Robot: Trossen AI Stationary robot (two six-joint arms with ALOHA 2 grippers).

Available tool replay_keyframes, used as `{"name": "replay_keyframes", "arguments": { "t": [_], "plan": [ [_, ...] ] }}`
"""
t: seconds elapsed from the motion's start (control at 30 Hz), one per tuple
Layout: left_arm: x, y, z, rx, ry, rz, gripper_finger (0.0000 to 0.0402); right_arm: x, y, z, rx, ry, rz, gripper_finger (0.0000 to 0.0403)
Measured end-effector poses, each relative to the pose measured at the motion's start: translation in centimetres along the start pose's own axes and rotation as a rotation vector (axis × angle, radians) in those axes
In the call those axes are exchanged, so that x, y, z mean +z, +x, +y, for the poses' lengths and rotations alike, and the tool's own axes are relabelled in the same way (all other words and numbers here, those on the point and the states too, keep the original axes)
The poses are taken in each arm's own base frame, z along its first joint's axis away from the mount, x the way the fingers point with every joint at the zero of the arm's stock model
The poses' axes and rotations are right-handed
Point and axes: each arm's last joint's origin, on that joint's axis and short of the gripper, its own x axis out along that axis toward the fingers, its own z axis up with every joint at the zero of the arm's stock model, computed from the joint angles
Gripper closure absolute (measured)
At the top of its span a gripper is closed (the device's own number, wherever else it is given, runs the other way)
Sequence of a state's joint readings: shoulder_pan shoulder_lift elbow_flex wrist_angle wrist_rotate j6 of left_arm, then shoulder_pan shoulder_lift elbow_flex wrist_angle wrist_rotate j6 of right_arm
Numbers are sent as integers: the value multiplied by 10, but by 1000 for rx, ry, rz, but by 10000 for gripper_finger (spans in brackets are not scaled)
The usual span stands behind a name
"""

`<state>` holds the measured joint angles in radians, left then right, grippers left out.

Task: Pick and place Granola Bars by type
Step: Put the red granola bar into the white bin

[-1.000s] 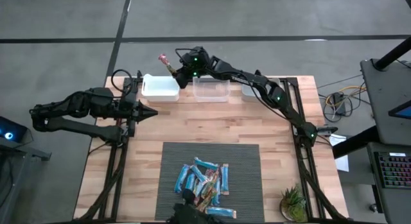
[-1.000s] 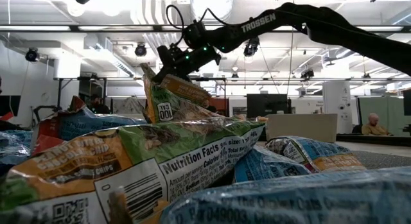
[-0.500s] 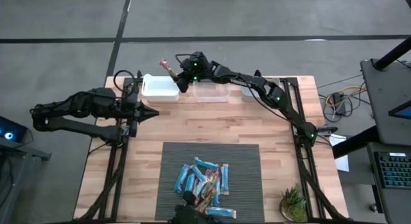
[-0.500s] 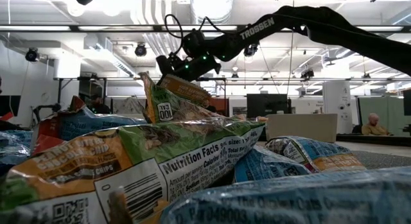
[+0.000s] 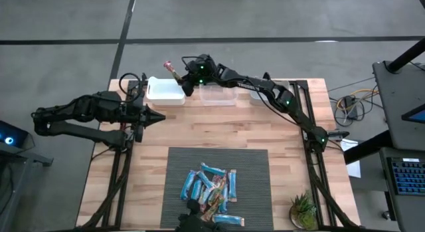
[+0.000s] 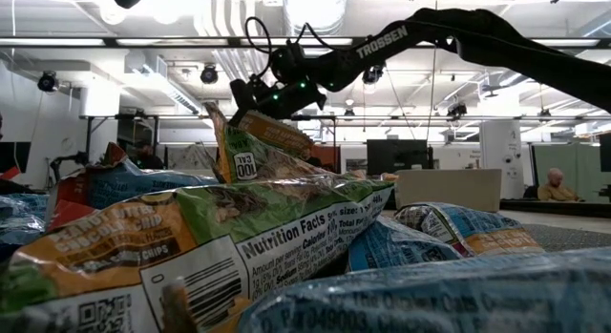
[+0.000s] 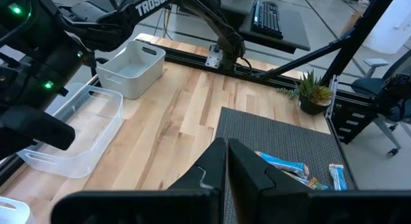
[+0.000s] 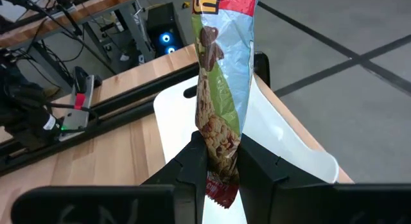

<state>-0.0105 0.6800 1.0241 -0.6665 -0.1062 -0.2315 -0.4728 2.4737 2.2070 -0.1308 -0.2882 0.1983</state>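
My right gripper (image 5: 183, 79) is at the table's far edge, over the far right corner of the white bin (image 5: 165, 91), shut on a multicoloured green, red and blue granola bar (image 5: 172, 67). The bar also shows in the right wrist view (image 8: 223, 63). Several other bars, mostly blue, lie in a pile (image 5: 211, 190) on the dark mat (image 5: 179, 165) near the front edge. My left gripper (image 5: 159, 117) is shut and empty, held level over the table's left part. My right gripper pinches the bar's lower end (image 8: 218, 153) between its two fingers. The bar is lifted clear and stands out past the fingertips over the white bin (image 8: 276, 147), reaching beyond the table's far edge.
A clear bin (image 5: 218, 94) stands right of the white bin, and a third bin (image 5: 255, 94) lies mostly under the right arm. A small potted plant (image 5: 304, 211) stands at the front right corner. Bare wood lies between the bins and the mat.
My right gripper has sunk a little with the bar still held in it. My left arm has kept still.
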Motion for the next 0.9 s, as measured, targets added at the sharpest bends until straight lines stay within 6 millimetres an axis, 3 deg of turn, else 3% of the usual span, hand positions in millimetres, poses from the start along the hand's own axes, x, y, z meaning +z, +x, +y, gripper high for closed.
{"name": "replay_keyframes", "arguments": {
  "t": [0.47,0.9],
  "plan": [
    [0,2,0,1,1,5,402,-3,4,14,26,-47,-4,342],
    [0,2,0,1,0,4,402,-3,4,14,25,-57,-4,342]
  ]
}}
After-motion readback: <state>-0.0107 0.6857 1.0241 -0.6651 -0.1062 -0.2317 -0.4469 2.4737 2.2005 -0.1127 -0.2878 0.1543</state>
